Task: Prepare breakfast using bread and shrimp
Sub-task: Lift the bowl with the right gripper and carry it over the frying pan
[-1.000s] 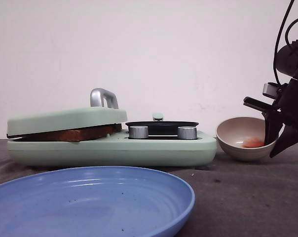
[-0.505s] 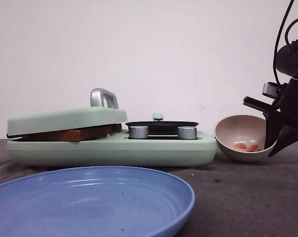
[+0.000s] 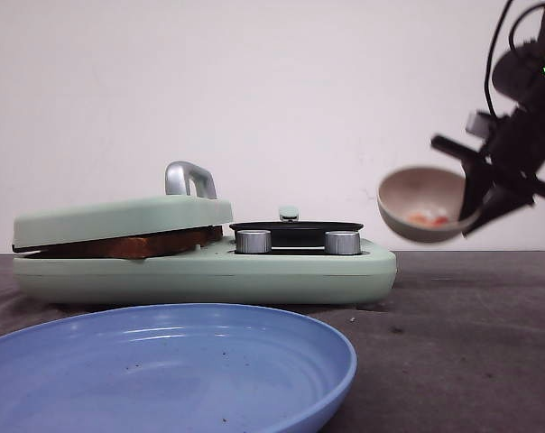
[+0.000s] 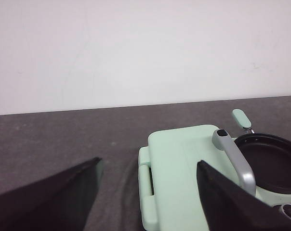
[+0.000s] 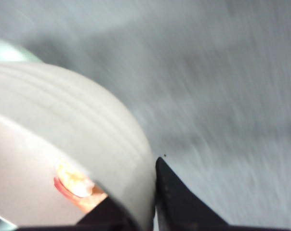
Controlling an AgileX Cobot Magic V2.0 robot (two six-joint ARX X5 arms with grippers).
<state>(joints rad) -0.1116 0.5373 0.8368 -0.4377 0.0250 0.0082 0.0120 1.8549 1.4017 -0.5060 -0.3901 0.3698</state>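
Right gripper (image 3: 483, 209) pinching the rim of the bowl (image 3: 422, 205), up in the air, tipped, clear of the cooker (image 3: 209, 262). Shrimp (image 3: 423, 217) inside the bowl. Bread (image 3: 128, 244) under the cooker lid. Left gripper (image 4: 148, 192) spread wide, holding nothing.

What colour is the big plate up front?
Blue, glossy round plate; clearest in the front view.

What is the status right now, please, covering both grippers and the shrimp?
Right gripper shut on bowl, bowl airborne, tilted. Shrimp inside bowl. Left gripper open, above sandwich maker. Black pan uncovered.
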